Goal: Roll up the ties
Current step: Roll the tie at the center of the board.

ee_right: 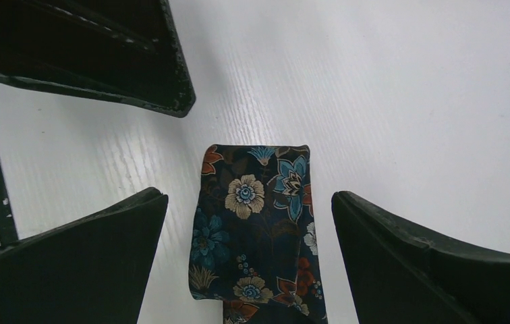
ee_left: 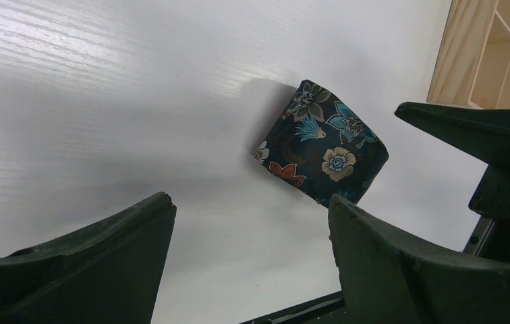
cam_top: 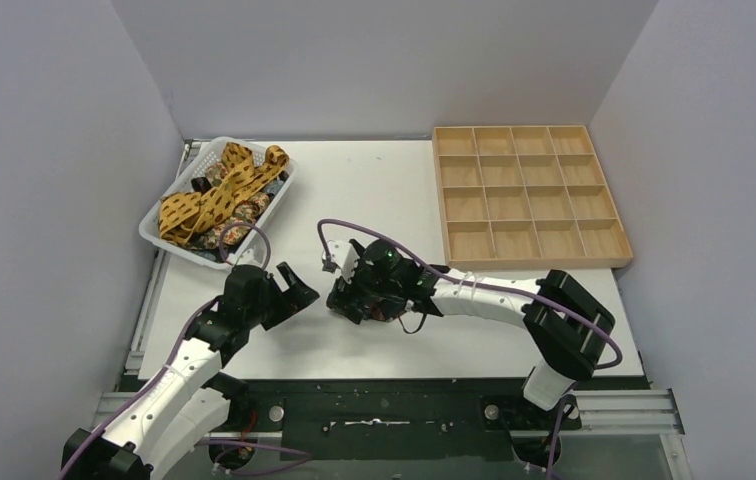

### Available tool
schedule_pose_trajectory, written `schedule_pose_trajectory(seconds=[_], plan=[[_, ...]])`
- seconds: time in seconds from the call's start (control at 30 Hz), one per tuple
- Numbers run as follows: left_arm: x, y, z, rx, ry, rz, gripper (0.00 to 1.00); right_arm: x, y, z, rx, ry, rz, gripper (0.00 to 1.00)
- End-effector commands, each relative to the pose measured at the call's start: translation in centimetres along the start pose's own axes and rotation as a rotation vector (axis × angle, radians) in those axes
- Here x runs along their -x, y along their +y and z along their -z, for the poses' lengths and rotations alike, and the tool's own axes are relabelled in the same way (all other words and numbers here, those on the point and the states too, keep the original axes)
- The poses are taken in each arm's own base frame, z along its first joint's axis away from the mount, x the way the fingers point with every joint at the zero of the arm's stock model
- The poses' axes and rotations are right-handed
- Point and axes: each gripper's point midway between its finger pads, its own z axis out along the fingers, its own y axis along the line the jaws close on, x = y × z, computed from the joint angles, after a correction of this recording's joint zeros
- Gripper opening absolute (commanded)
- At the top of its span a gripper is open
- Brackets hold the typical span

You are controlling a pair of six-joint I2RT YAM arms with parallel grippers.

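A dark navy floral tie [ee_right: 256, 229], rolled into a compact bundle, lies on the white table between the fingers of my right gripper [ee_right: 249, 197]. That gripper is open, with a gap on each side of the roll. In the left wrist view the same roll [ee_left: 323, 145] sits just beyond my left gripper [ee_left: 252, 202], which is open and holds nothing. From above, the left gripper [cam_top: 299, 287] faces the right gripper [cam_top: 354, 295] at the table's near middle, and the roll is mostly hidden under the right one. More ties, mustard spotted [cam_top: 209, 195] and dark floral [cam_top: 234, 225], lie heaped in a basket.
The white mesh basket [cam_top: 169, 245] stands at the back left. A wooden tray [cam_top: 534, 262] with several compartments sits at the back right. Purple cables run along both arms. Grey walls close in the table on three sides.
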Motion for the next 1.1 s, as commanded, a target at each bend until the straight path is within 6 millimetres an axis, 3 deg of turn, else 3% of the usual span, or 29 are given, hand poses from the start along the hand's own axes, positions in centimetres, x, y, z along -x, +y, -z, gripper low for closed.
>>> schedule_pose_trajectory(seconds=[0.0, 0.33, 0.53, 0.67, 0.73, 0.9, 1.07], plan=[[0.8, -1.0, -0.1, -0.049, -0.030, 0.007, 0.81, -0.8, -1.9, -0.8, -0.105, 0.048, 0.026, 1.00], [0.6, -0.8, -0.1, -0.042, -0.026, 0.005, 0.81, -3.2, -1.1, -2.5, -0.041, 0.112, 0.081, 1.00], [0.5, -0.7, -0.1, -0.045, -0.026, 0.010, 0.81, -5.1, -2.6, -3.3, -0.058, 0.146, 0.094, 1.00], [0.5, -0.7, -0.2, -0.044, -0.023, 0.006, 0.81, -6.0, -2.1, -3.9, 0.065, 0.141, 0.036, 1.00], [0.5, -0.7, -0.2, -0.044, -0.018, -0.001, 0.81, -6.1, -1.3, -3.9, 0.125, 0.146, 0.012, 0.96], [0.4, -0.4, -0.3, -0.034, -0.014, -0.002, 0.81, -6.9, 0.0, -3.5, 0.154, 0.166, -0.040, 0.71], [0.3, -0.4, -0.3, -0.037, -0.013, -0.006, 0.81, -7.5, 1.6, -2.7, 0.123, 0.171, -0.070, 0.63]])
